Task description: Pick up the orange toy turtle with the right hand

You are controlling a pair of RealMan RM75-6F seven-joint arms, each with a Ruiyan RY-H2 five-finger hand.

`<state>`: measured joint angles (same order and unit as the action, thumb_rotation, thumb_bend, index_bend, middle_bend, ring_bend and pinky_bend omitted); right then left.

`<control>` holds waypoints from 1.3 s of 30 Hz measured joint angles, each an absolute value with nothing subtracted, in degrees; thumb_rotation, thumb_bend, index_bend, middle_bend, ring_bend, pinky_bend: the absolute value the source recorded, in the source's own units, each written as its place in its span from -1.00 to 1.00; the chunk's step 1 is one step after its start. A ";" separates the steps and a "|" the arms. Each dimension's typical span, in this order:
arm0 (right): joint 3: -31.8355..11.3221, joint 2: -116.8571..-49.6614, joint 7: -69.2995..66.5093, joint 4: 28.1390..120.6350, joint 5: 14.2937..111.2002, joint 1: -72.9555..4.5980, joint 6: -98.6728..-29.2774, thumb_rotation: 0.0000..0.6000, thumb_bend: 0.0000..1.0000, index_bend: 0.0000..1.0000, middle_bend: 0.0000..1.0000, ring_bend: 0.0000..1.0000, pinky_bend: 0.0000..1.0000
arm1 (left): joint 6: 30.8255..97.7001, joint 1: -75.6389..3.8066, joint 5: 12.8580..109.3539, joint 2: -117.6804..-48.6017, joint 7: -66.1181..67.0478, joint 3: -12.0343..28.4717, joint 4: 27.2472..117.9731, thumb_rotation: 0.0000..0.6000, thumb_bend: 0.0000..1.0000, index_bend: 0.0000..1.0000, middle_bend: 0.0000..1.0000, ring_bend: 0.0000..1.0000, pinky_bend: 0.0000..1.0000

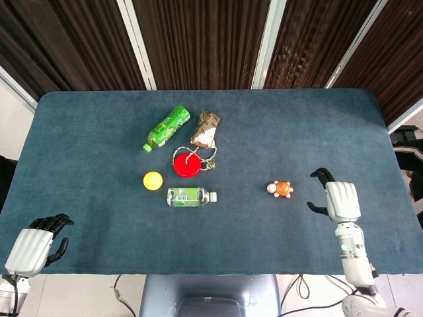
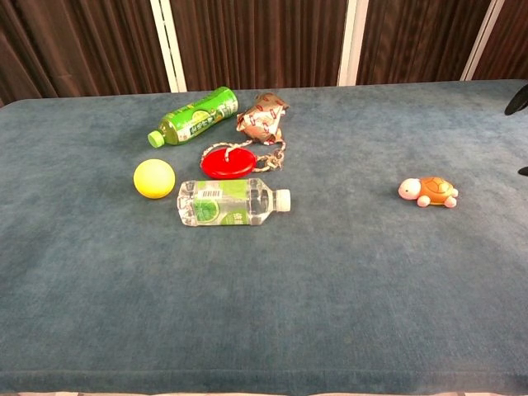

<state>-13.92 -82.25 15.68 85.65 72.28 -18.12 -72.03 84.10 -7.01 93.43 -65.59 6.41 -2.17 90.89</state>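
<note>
The orange toy turtle [image 1: 281, 189] [image 2: 429, 191] lies upright on the blue table cloth, right of centre, with its pink head pointing left. My right hand [image 1: 334, 199] hovers a short way to its right, fingers apart and holding nothing; only dark fingertips [image 2: 520, 99] show at the chest view's right edge. My left hand [image 1: 33, 242] sits at the table's near left corner with fingers curled and nothing in it.
Left of centre lie a green bottle [image 1: 168, 127], a brown snack packet [image 1: 205, 128], a red disc with a cord [image 1: 187, 164], a yellow ball [image 1: 153, 180] and a clear water bottle [image 1: 190, 196]. Bare cloth separates the turtle from this cluster.
</note>
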 measured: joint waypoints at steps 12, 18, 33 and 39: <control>-15.26 -90.06 15.36 75.76 66.84 -24.09 -65.08 1.00 -0.58 -0.08 -0.27 0.98 1.00 | 83.78 -6.95 93.03 -65.48 6.62 -2.19 90.97 1.00 -0.03 -0.31 -0.46 -0.37 -0.28; -15.58 -92.44 14.08 72.03 65.52 -25.76 -63.44 1.00 -0.58 -0.06 -0.25 0.98 1.00 | 82.89 -7.19 92.29 -65.34 6.18 -2.08 91.02 1.00 -0.03 -0.31 -0.46 -0.37 -0.28; -15.32 -97.66 8.32 64.12 65.78 -28.58 -60.88 1.00 -0.57 -0.02 -0.21 0.98 1.00 | 82.90 -7.26 92.64 -65.12 5.63 -2.21 90.76 1.00 -0.03 -0.31 -0.46 -0.37 -0.28; -15.03 -99.29 8.24 62.45 64.99 -29.47 -59.33 1.00 -0.58 -0.02 -0.21 0.98 1.00 | 82.72 -7.31 92.53 -65.10 5.51 -2.23 90.68 1.00 -0.03 -0.31 -0.46 -0.37 -0.28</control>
<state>-15.03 -99.29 8.24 62.45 64.99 -29.47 -59.33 82.72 -7.31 92.53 -65.10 5.51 -2.23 90.68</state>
